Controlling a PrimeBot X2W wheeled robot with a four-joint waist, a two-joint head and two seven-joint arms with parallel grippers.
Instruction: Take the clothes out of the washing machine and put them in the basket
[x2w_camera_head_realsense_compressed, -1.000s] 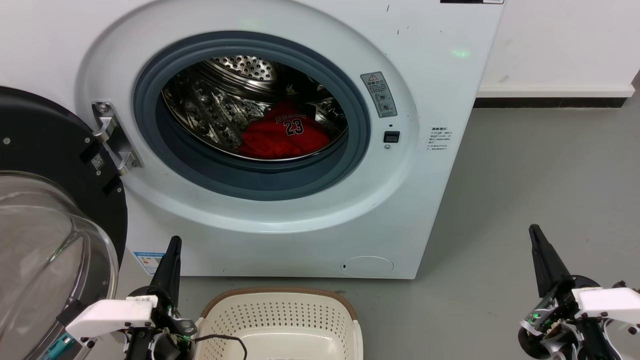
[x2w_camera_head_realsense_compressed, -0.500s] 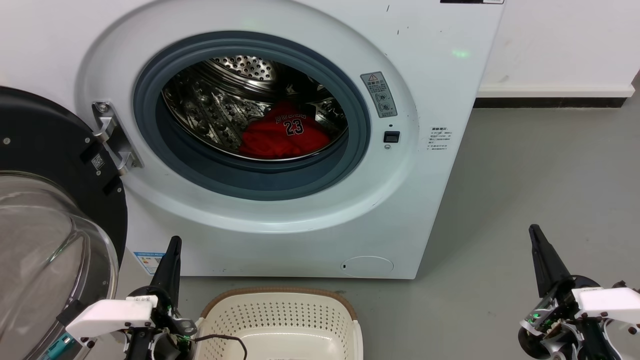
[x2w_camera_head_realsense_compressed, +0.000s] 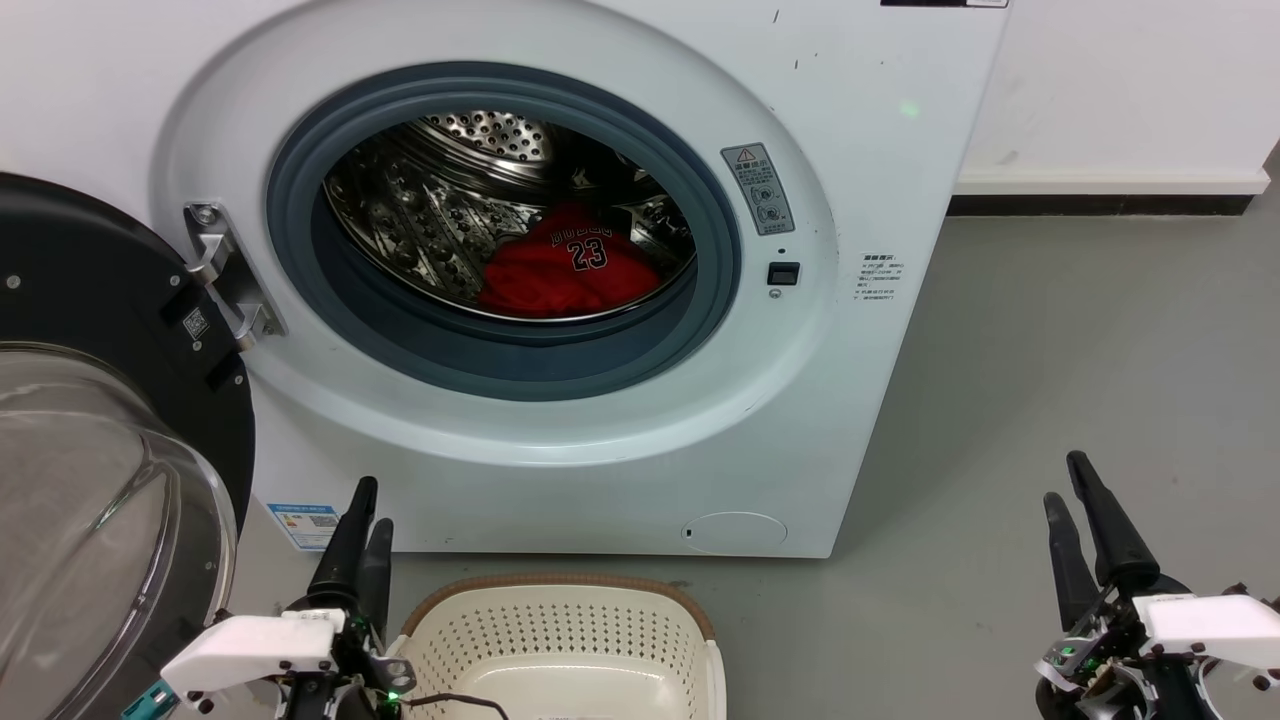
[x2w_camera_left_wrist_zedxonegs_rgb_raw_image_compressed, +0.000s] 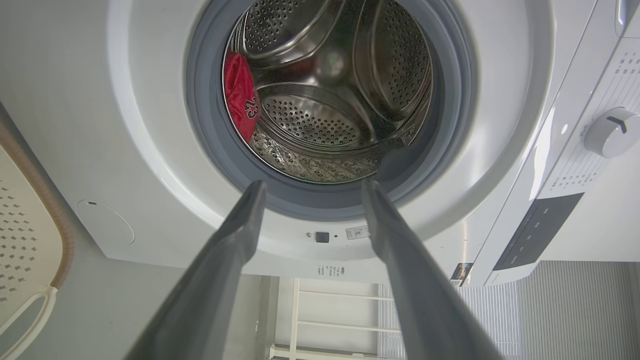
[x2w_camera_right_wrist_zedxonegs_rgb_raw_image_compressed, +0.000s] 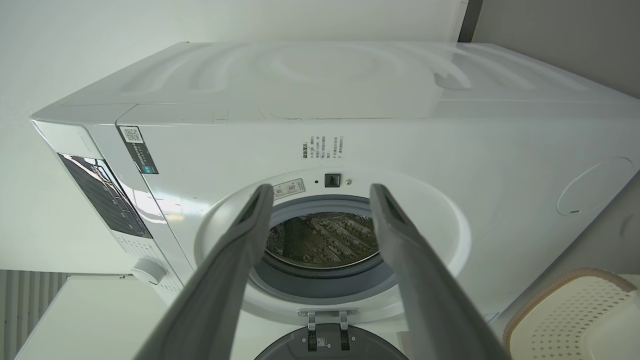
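At the left edge of the head view, the door (x2w_camera_head_realsense_compressed: 100, 290) of the washing machine (x2w_camera_head_realsense_compressed: 880, 150) stood open. Its black rim hung from the metal hinge (x2w_camera_head_realsense_compressed: 225, 275) at upper left, and its domed glass (x2w_camera_head_realsense_compressed: 90, 500) occupied the lower left corner. The left gripper (x2w_camera_head_realsense_compressed: 372, 505) sat at lower left, between the door and the basket (x2w_camera_head_realsense_compressed: 560, 588), with its fingers pointing up the frame. In the left wrist view its fingers (x2w_camera_left_wrist_zedxonegs_rgb_raw_image_compressed: 235, 240) were spread apart with nothing held between them.

The cream perforated basket, brown-rimmed, stood on the grey floor (x2w_camera_head_realsense_compressed: 1050, 350) at bottom centre, below the drum opening and just in front of the machine.

The red jersey (x2w_camera_head_realsense_compressed: 565, 270), numbered 23, lay inside the perforated steel drum (x2w_camera_head_realsense_compressed: 430, 210) at frame centre, resting on the drum's lower wall behind the grey rubber seal (x2w_camera_head_realsense_compressed: 500, 370). A warning sticker (x2w_camera_head_realsense_compressed: 758, 188) was fixed to the front panel right of the opening.

The right gripper (x2w_camera_head_realsense_compressed: 1063, 480) sat at lower right over bare floor, well apart from the machine. In the right wrist view its fingers (x2w_camera_right_wrist_zedxonegs_rgb_raw_image_compressed: 240, 235) were likewise separated and gripped nothing.
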